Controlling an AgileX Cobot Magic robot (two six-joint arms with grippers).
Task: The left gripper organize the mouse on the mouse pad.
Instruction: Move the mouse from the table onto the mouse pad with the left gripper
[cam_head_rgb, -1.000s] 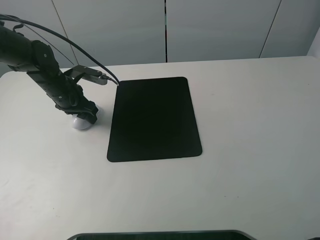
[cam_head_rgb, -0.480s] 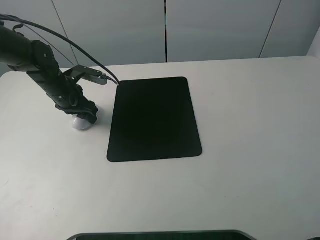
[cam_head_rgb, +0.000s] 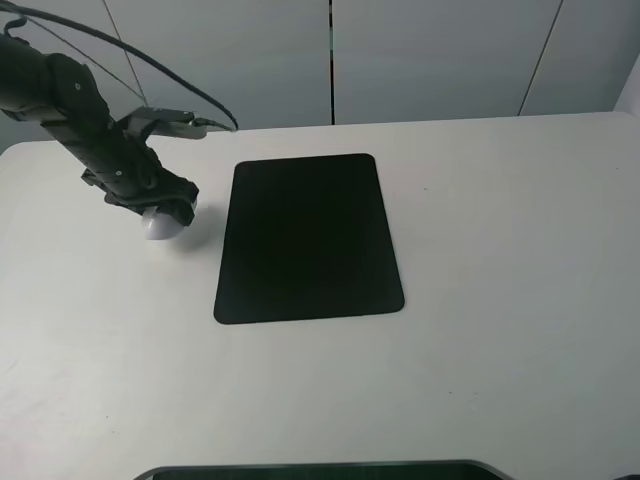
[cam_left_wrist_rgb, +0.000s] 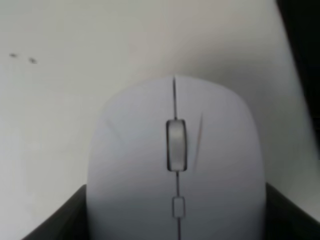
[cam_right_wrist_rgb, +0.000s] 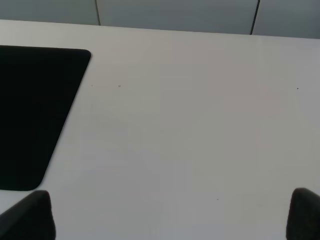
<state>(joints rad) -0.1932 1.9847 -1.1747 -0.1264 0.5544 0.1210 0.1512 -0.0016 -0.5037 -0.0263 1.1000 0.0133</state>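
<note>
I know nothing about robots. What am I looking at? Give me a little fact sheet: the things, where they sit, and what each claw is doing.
Surface: white table
Mouse pad: black, lying flat on the table, nothing on it
Mouse: white, grey wheel, left of the pad and off it
Left gripper: closed on the sides of the mouse
Right gripper: open, holding nothing, above bare table beside the pad
</note>
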